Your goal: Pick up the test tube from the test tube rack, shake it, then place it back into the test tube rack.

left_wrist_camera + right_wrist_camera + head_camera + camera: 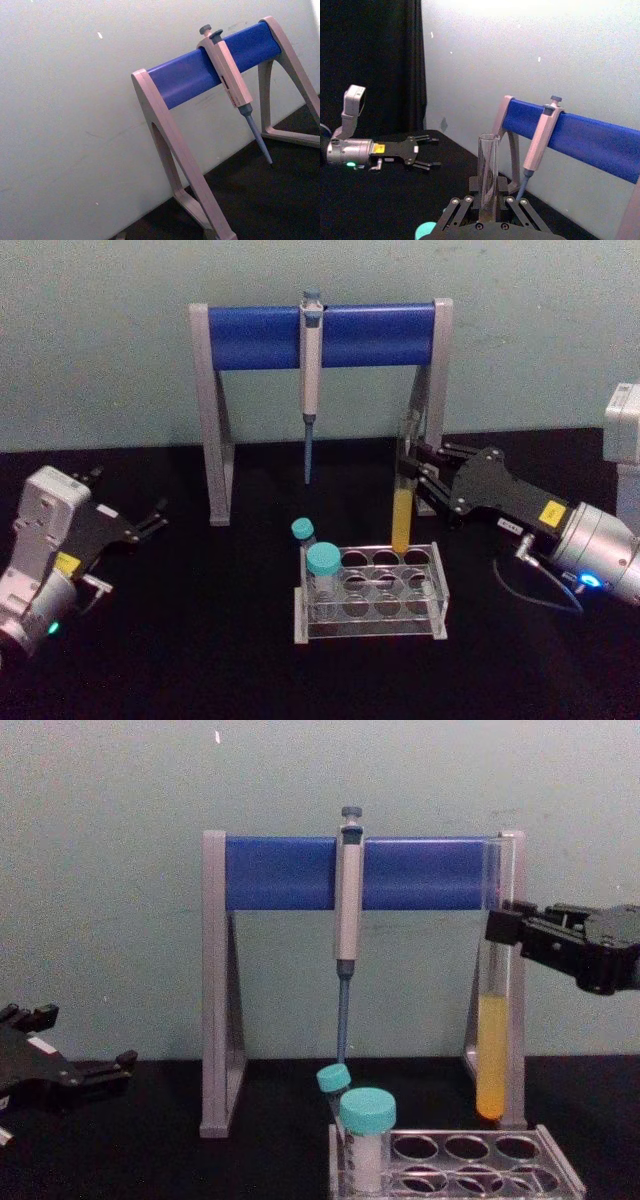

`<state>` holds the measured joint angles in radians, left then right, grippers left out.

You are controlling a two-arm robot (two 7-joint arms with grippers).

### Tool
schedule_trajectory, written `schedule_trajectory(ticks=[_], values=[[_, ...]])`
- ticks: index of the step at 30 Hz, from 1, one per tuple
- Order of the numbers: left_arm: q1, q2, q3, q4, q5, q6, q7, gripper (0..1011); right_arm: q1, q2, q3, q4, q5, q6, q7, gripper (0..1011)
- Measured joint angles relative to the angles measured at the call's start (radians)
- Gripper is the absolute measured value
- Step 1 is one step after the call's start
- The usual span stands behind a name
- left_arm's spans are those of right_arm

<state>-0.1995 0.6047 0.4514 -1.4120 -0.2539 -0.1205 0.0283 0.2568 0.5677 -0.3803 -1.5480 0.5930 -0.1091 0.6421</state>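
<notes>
left gripper [152,518], lower left of the frame: black linkage on a black palm, a yellow label [66,562], a silver-grey wrist housing [45,502] and 1 green light [52,627]. right gripper [408,472], right of centre: the same black linkage with bright pivot screws [465,199], a yellow label, a silver wrist with 1 blue light [588,580] and a thin grey cable [520,595] looped beneath.

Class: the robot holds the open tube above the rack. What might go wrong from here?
1. The test tube is uncapped, so shaking may spill its yellow liquid.
2. It hangs close to the pipette stand's right leg; a swing might strike it.
3. The right end effector grips it high, so its base may miss a test tube rack hole.
</notes>
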Motion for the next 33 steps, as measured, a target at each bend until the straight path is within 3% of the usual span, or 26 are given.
schedule_trajectory(ticks=[14,33], values=[[0.000,0.000,0.000,0.000,0.000,0.000,0.000,1001,0.013,-0.014,-0.022,0.041,0.019,-0.006,0.029,209],[0.000,0.000,0.000,0.000,0.000,0.000,0.000,1001,0.043,-0.044,-0.045,0.121,0.009,-0.024,0.041,209]])
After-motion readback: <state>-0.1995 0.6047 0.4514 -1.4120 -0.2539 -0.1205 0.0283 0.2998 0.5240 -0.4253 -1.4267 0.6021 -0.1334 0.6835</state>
